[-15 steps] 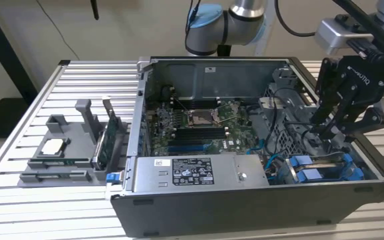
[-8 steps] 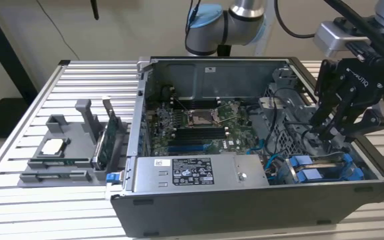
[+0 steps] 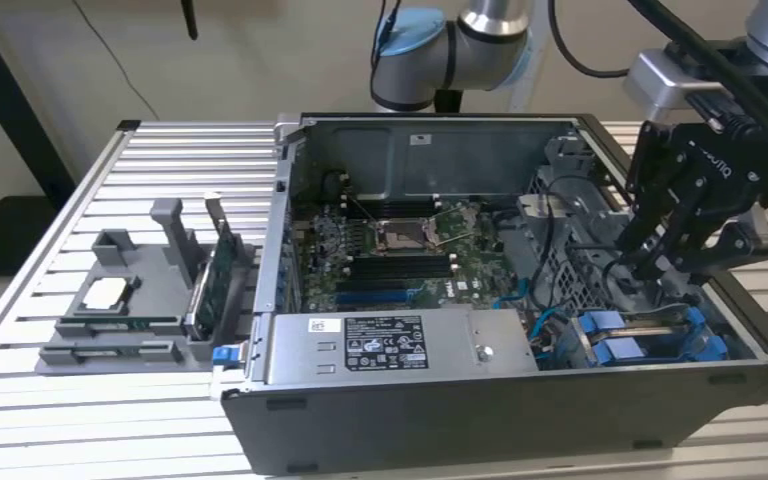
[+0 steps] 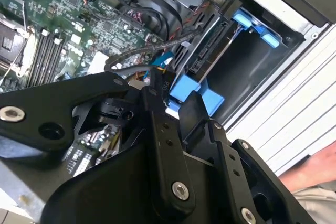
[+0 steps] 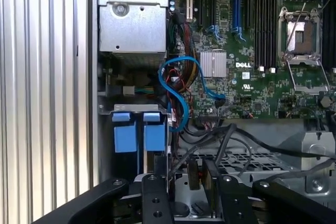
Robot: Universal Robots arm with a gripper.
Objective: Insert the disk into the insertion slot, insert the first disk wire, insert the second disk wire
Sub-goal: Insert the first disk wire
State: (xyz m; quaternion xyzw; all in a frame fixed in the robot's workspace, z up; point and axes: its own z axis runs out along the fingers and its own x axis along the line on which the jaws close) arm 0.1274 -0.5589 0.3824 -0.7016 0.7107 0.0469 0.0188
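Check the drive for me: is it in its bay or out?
In. The drive stands on edge inside the bay, its blue frame down between the bay walls in the first wrist view.

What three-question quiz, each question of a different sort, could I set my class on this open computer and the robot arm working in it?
1. True or false: the pincer is above the open computer case, at the exterior view's right.
2. Multiple choice: the drive frames near the pincer are A) red, B) blue, C) yellow.
3. Fill in: the case stands on a ____ metal table.
Key: 1 true; 2 B; 3 slatted.
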